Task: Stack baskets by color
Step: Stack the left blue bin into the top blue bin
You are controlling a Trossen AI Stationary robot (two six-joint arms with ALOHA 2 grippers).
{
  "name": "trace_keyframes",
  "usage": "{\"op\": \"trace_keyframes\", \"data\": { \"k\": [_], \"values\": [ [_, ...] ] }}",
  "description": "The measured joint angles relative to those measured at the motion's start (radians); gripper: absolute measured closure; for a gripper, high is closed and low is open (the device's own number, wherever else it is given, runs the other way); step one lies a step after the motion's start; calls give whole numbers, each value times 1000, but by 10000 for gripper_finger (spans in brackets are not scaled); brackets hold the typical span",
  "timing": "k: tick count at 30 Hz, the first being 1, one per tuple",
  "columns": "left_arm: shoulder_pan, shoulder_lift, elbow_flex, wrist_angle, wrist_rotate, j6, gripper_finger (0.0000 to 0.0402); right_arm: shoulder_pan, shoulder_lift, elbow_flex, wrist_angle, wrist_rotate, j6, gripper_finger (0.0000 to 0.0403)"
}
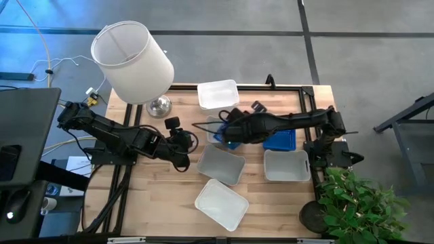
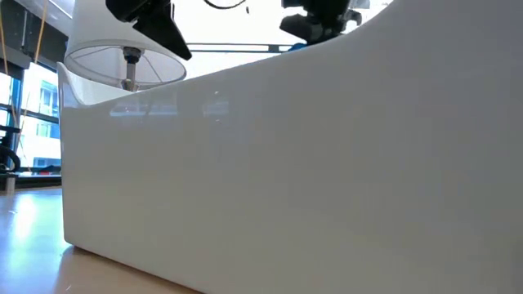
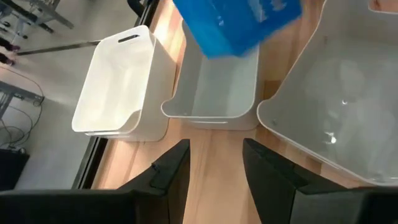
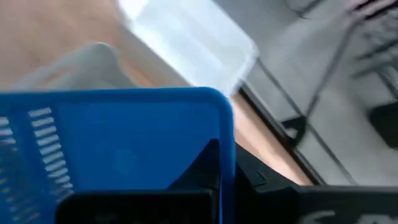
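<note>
High view, table: a wooden table [image 1: 169,203] with a dark frame carries the white baskets and the blue ones.
High view, right gripper [image 1: 227,130]: it reaches to the middle of the table and has a blue basket [image 1: 230,141] in its closed fingers, lifted over a white basket [image 1: 215,129].
High view, other blue basket [image 1: 279,141]: it lies at 3 o'clock from the lifted one, under the right arm.
High view, white baskets: one at 12 o'clock near the far edge [image 1: 218,94], one at the centre [image 1: 221,165], one at 6 o'clock [image 1: 221,202], one at 4 o'clock [image 1: 287,165].
High view, left gripper [image 1: 182,144]: it waits at 9 o'clock from the centre basket.
High view, lamp [image 1: 133,62]: it stands at 10 o'clock on the table.
Low view: a white basket wall [image 2: 310,188] fills nearly everything; the lampshade [image 2: 122,61] shows behind it.
Left wrist view: the fingers [image 3: 168,171] stand partly apart and hold nothing; the blue basket [image 3: 239,22] hangs over a white basket [image 3: 217,87].
Right wrist view: the blue basket's rim [image 4: 124,143] is clamped in the gripper.
</note>
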Motion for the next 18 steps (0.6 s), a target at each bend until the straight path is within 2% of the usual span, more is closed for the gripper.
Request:
{"op": "trace_keyframes", "data": {
  "k": [6,13,18],
  "values": [
    [0,0,0,-1,35,0,268,4,-19,0,-229,57,198,403],
    [0,0,0,-8,35,0,268,15,-101,-79,-236,108,269,403],
    [0,0,0,-11,35,0,268,17,-233,-243,-237,123,393,403]
  ]
}}
